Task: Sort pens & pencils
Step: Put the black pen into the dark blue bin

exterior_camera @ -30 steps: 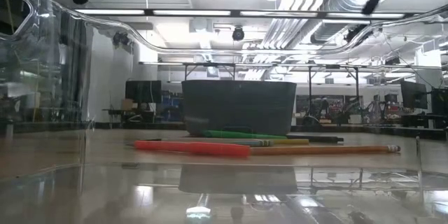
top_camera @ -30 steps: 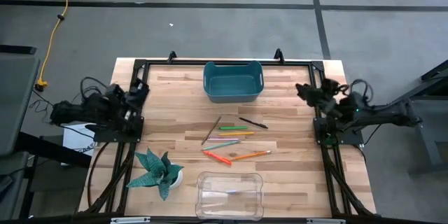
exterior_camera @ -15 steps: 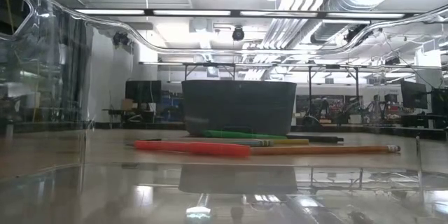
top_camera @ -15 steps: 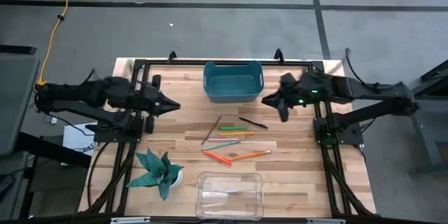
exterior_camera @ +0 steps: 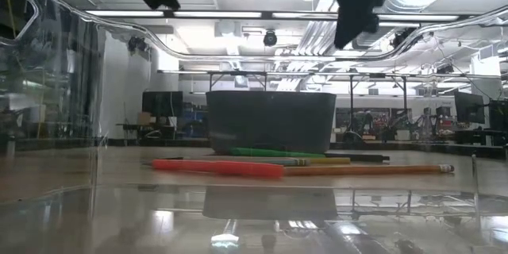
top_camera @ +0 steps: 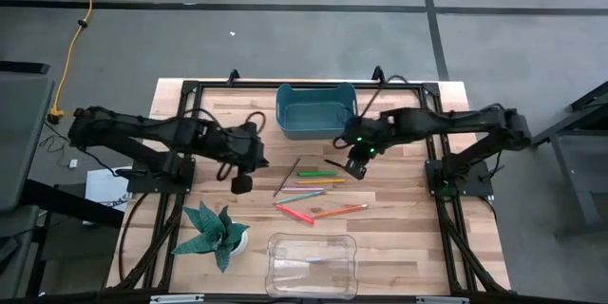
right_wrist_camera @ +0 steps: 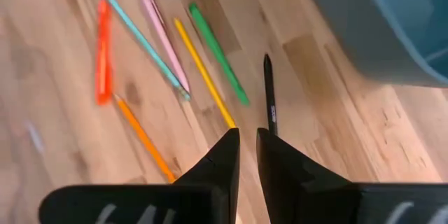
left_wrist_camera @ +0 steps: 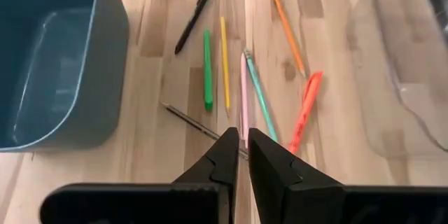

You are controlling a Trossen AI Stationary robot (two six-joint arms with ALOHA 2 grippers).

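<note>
Hands (top_camera: pixel 356 170) above wooden table (top_camera: pixel 399 228), seemingly.

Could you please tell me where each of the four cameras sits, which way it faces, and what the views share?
High view: above the table, looking straight down; shows both arms, left gripper, right gripper, blue bin, clear tray, plant.
Low view: at table-top height, looking level across; both grippers hang from above.
Left wrist view: looks past the left gripper's fingers at the sticks.
Right wrist view: looks past the right gripper's fingers.
Shared: green pen, red pen appear in all four views.
</note>
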